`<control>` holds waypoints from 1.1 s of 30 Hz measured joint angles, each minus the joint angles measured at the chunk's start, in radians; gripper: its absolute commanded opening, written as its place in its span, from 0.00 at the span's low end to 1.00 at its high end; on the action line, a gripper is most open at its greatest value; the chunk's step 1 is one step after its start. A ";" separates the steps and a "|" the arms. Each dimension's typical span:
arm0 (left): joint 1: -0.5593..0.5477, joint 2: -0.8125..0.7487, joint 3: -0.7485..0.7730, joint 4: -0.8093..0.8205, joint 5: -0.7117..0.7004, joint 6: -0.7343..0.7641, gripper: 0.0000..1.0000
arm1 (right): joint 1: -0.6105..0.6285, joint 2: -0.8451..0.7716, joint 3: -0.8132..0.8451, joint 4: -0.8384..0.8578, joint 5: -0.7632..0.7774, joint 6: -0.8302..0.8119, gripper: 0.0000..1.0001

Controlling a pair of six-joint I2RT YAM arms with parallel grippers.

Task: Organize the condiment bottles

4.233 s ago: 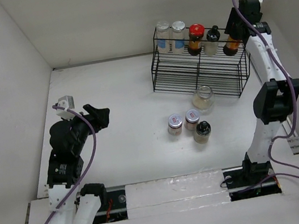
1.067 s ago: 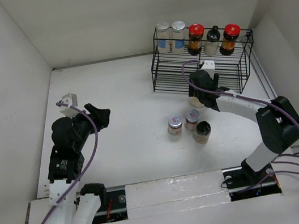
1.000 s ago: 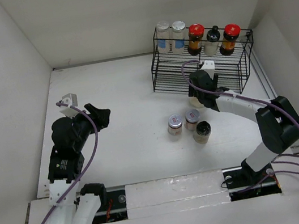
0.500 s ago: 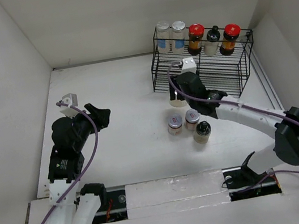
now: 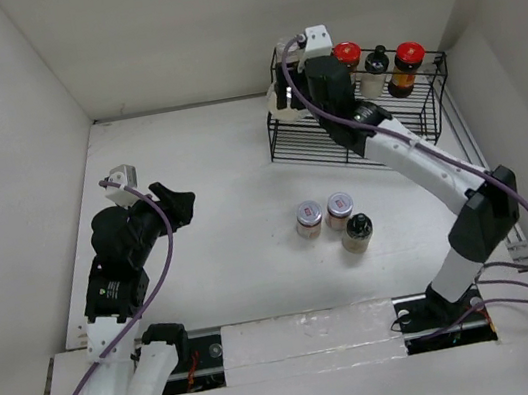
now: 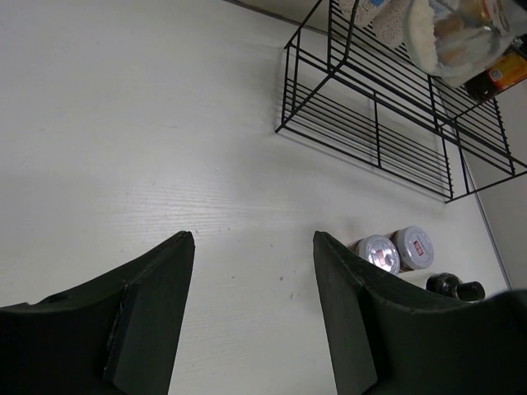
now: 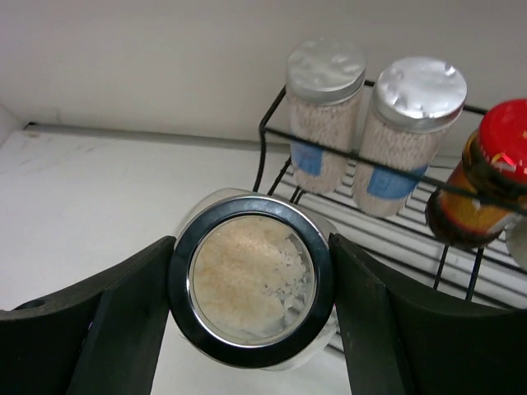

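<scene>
My right gripper (image 7: 251, 284) is shut on a clear jar (image 7: 251, 278) of pale powder with a black-rimmed glass lid, held in the air by the left end of the black wire rack (image 5: 363, 125). Two silver-lidded jars (image 7: 325, 74) (image 7: 418, 86) and a red-lidded brown bottle (image 7: 502, 164) stand on the rack's top tier just beyond it. From above, the gripper (image 5: 285, 93) and jar (image 5: 277, 102) hang at the rack's top left corner. Two silver-lidded jars (image 5: 308, 218) (image 5: 339, 207) and a black-capped bottle (image 5: 357, 231) stand on the table. My left gripper (image 5: 179, 204) is open and empty, far left.
A black-capped bottle (image 5: 378, 62) and a second red-lidded bottle (image 5: 408, 60) stand at the right of the rack's top tier. White walls close in the table at the back and both sides. The rack's lower tier (image 6: 370, 123) shows bare wires.
My right arm has lifted the clear jar off the table in front of the rack and carried it up and back to the rack's top left corner. The left arm has not moved.
</scene>
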 measured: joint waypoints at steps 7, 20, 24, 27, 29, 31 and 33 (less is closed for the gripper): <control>0.000 0.000 0.000 0.000 -0.006 0.000 0.56 | -0.082 0.192 0.170 -0.047 -0.022 -0.037 0.54; 0.000 0.003 0.000 0.000 -0.006 0.001 0.62 | -0.102 0.285 0.201 -0.109 -0.044 -0.064 0.96; 0.000 0.003 0.000 0.000 -0.006 0.004 0.69 | -0.098 0.283 0.225 -0.112 -0.039 -0.069 1.00; 0.000 0.004 0.000 0.000 -0.010 0.004 0.71 | -0.092 0.255 0.222 -0.108 -0.035 -0.073 1.00; 0.000 0.004 0.000 -0.001 -0.013 0.004 0.71 | -0.084 0.190 0.173 -0.108 -0.031 -0.074 0.96; 0.000 0.005 0.000 -0.001 -0.014 0.004 0.69 | -0.073 0.087 0.084 -0.090 -0.014 -0.068 0.76; 0.000 0.005 0.000 -0.002 -0.014 0.004 0.68 | -0.050 -0.077 -0.075 -0.066 0.002 -0.049 0.33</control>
